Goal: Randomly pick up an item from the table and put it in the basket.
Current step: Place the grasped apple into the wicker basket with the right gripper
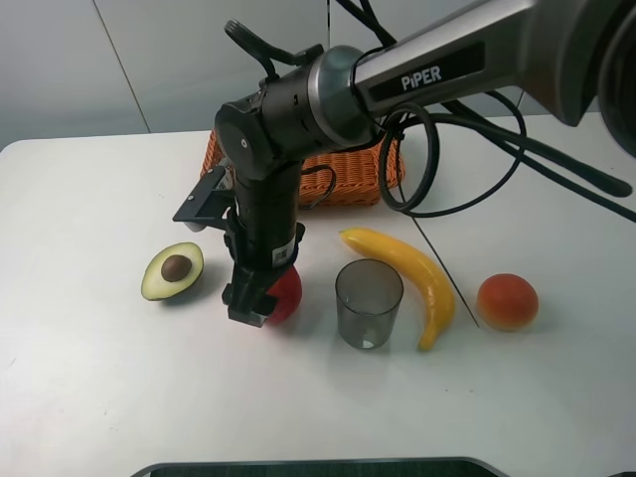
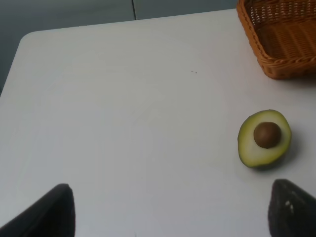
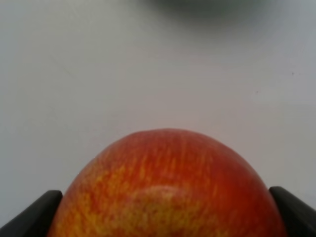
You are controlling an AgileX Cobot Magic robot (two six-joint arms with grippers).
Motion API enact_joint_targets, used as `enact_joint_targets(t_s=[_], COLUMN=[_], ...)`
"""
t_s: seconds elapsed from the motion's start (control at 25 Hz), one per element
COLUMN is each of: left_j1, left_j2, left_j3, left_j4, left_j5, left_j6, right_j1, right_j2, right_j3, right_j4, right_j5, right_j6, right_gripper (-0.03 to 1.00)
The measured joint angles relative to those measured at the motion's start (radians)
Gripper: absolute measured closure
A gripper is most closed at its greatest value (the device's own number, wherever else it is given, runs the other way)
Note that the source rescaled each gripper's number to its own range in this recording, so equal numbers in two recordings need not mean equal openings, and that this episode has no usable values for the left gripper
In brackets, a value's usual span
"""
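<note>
The red apple (image 1: pixel 288 291) rests on the white table (image 1: pixel 99 388), in front of the wicker basket (image 1: pixel 343 184). My right gripper (image 1: pixel 266 300) has reached across the middle and points down over the apple. In the right wrist view the apple (image 3: pixel 168 187) fills the gap between the two dark fingertips (image 3: pixel 34 212), which stand wide at its sides. The gripper (image 3: pixel 163 217) looks open around it. My left gripper (image 2: pixel 170 217) is open and empty above bare table, and its arm does not show in the exterior view. The basket's corner (image 2: pixel 286 44) also shows in the left wrist view.
A halved avocado (image 1: pixel 172 270) lies left of the apple and also shows in the left wrist view (image 2: pixel 264 138). A grey translucent cup (image 1: pixel 369 303) stands right of the apple, then a banana (image 1: pixel 417 278) and an orange-pink round fruit (image 1: pixel 507 301). Black cables (image 1: pixel 437 169) loop beside the basket.
</note>
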Motion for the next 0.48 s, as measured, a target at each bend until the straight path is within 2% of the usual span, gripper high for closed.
enact_joint_targets(t_s=[0.48], left_j1=[0.0], left_j2=[0.0], left_j3=[0.0], left_j4=[0.0], left_j5=[0.0], left_j6=[0.0], right_j1=[0.0], right_j2=[-0.012], right_j3=[0.0], right_j4=[0.0], right_j5=[0.023], right_j6=[0.0], right_gripper=[0.95])
